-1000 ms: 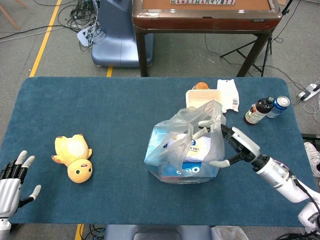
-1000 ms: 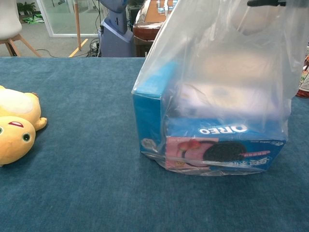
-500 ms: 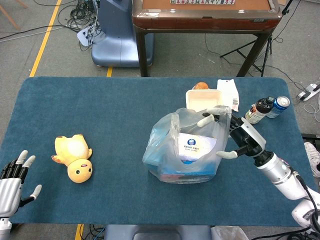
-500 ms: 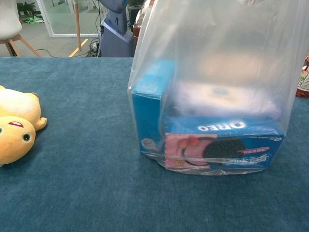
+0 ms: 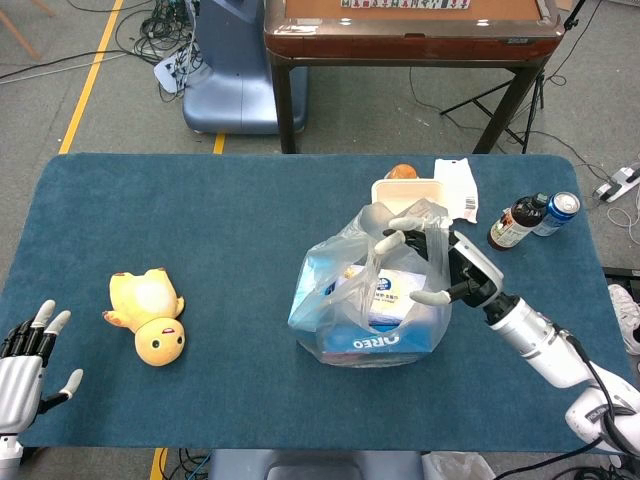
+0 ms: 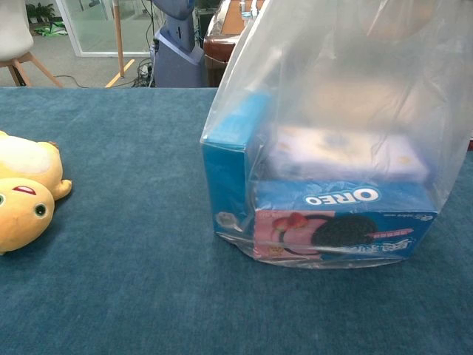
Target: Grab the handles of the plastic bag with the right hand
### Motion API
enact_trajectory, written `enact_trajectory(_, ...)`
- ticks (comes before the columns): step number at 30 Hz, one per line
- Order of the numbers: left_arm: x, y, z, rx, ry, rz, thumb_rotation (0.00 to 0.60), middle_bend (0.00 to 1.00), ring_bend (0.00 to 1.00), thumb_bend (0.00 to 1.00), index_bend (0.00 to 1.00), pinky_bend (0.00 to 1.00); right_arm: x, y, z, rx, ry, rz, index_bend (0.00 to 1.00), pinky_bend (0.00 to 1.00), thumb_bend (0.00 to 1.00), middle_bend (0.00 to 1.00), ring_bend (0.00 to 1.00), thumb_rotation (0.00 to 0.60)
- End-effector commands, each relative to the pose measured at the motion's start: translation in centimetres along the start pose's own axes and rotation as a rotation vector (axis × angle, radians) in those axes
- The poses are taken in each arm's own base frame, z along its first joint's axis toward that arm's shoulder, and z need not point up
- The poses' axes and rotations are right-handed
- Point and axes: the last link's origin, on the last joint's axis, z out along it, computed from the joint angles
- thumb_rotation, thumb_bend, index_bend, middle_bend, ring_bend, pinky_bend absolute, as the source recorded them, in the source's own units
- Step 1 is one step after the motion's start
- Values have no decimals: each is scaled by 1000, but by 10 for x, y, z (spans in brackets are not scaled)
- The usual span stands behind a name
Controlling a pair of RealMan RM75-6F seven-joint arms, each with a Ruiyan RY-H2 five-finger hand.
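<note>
Your right robot hand (image 5: pixel 437 268) sat at the top right of the plastic bag (image 5: pixel 368 300), fingers (image 5: pixel 398 239) curled over the bunched film there, thumb lower against the bag's side. You had film under those fingers, but I couldn't tell if both handles were actually caught. One handle loop (image 5: pixel 372 270) stood up just left of the hand, looking loose.

The bag stood upright right of centre on the blue bench (image 5: pixel 220 250). Chest view: clear film (image 6: pixel 347 111) over a blue carton (image 6: pixel 230 174) standing on the left, an Oreo box (image 6: pixel 344 222) lying flat at the front, a pale packet (image 6: pixel 344 155) on top of it. Bag bottom rested on the bench.

Your left robot hand (image 5: pixel 25 365) was at the near left corner, fingers apart, holding nothing.

Yellow plush toy (image 5: pixel 150 315) lay well left of the bag. Behind the bag: white food box (image 5: pixel 400 195), white packet (image 5: pixel 457 188) beside it. Far right: dark bottle (image 5: pixel 516 222) touching or just beside a can (image 5: pixel 557 212)
</note>
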Motion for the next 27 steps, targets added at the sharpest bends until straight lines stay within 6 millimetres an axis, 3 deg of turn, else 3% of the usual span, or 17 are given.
enact_trajectory(1,0,0,0,0,3,-1,600,0,69,266,114,92,-8,-2,12,6,-20,-1,258,89,0,334,141,600)
enact_trajectory(6,1,-1,-2,6,3,-1,600,0,69,266,114,92,-16,-5,15,31,-49,41,261,90,0,340,155,600)
enact_trajectory(11,2,-4,-5,19,4,-1,600,0,69,266,116,92,-13,-7,4,74,-34,97,304,134,0,363,189,600)
enact_trajectory(20,2,-5,-5,20,2,1,600,0,69,266,118,92,4,-11,-36,75,-50,79,321,134,0,372,222,600)
enact_trajectory(27,2,-1,-4,5,0,1,600,0,69,266,119,92,10,-8,-63,-45,-144,-54,321,134,0,385,222,600)
